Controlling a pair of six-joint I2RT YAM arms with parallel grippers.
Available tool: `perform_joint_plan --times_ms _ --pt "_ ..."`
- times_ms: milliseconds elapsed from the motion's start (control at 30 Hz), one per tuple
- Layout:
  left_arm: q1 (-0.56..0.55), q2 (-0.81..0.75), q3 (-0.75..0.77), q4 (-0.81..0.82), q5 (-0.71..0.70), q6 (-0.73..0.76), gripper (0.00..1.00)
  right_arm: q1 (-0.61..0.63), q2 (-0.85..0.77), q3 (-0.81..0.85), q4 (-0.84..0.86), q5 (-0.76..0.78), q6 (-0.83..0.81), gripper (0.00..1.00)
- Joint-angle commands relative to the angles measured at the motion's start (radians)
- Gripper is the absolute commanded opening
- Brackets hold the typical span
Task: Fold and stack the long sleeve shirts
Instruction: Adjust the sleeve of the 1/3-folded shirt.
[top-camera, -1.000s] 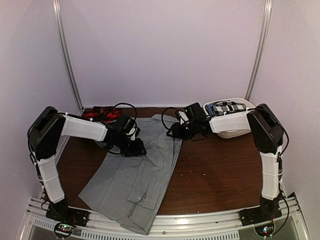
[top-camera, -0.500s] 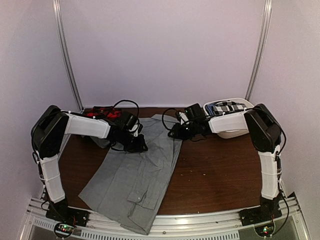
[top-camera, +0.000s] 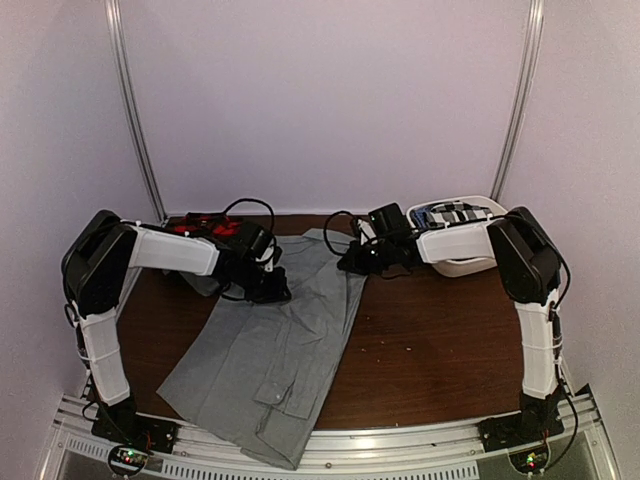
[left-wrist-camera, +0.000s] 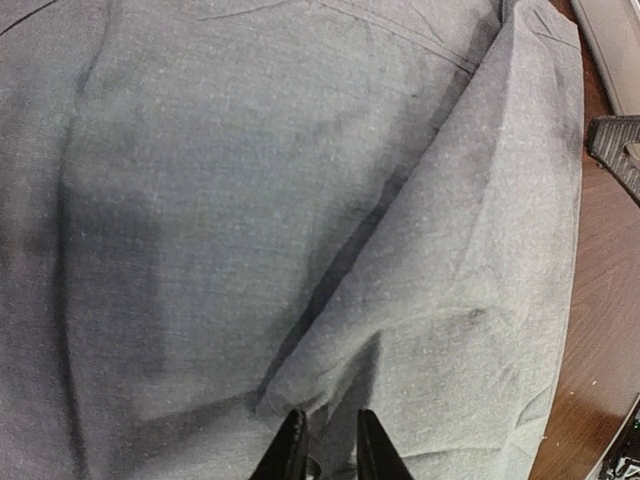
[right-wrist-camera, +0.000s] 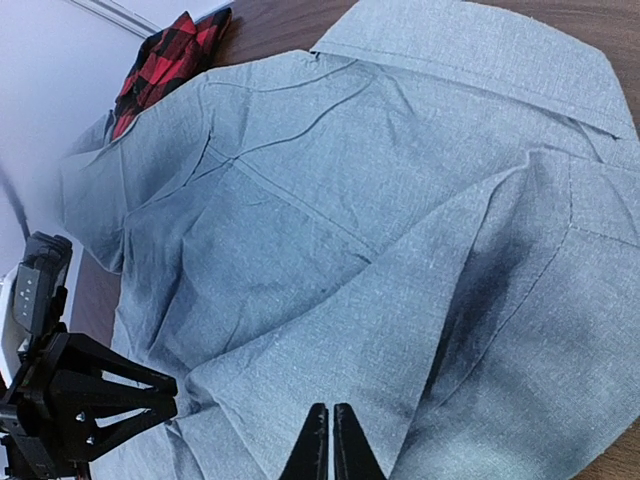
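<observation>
Top external shows the brown wooden table (top-camera: 440, 340) with the plain light grey button-up shirt (top-camera: 280, 350) spread slantwise across it and the red-and-black plaid shirt (top-camera: 200, 228) bunched far left. The left gripper (top-camera: 268, 292) has slightly parted fingers over a grey cloth ridge; the right gripper (top-camera: 352, 262) has fingers pressed together at the far shoulder. For a clean fold, both should lift evenly, keeping cloth taut.

Matt cloth shirt (top-camera: 285, 340), glossy wood table (top-camera: 430, 340)

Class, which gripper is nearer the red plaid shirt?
Left. The left gripper rests on the grey shirt near the plaid shirt; the right gripper is at the grey shirt's opposite edge.
</observation>
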Motion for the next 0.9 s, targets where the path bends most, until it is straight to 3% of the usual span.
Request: perform_joint_plan --times_ms 0,100,267,767,867 --pt "0.019 -0.006 -0.001 0.021 -0.015 0.001 0.24 -0.009 0.015 0.024 0.04 -0.006 0.006 0.04" --pt "0.019 0.011 0.007 0.022 -0.003 0.002 0.33 -0.009 0.015 0.022 0.042 -0.007 0.009 0.05" --pt "0.019 0.026 0.0 0.027 0.034 -0.004 0.37 -0.01 0.013 0.022 0.039 -0.008 0.009 0.05" --pt "-0.004 -0.026 -0.055 0.033 0.059 -0.042 0.37 -0.009 0.012 0.013 0.047 -0.011 0.011 0.06" --pt "-0.004 -0.024 -0.055 0.044 0.074 -0.043 0.34 -0.009 0.014 0.018 0.048 -0.018 0.013 0.06"
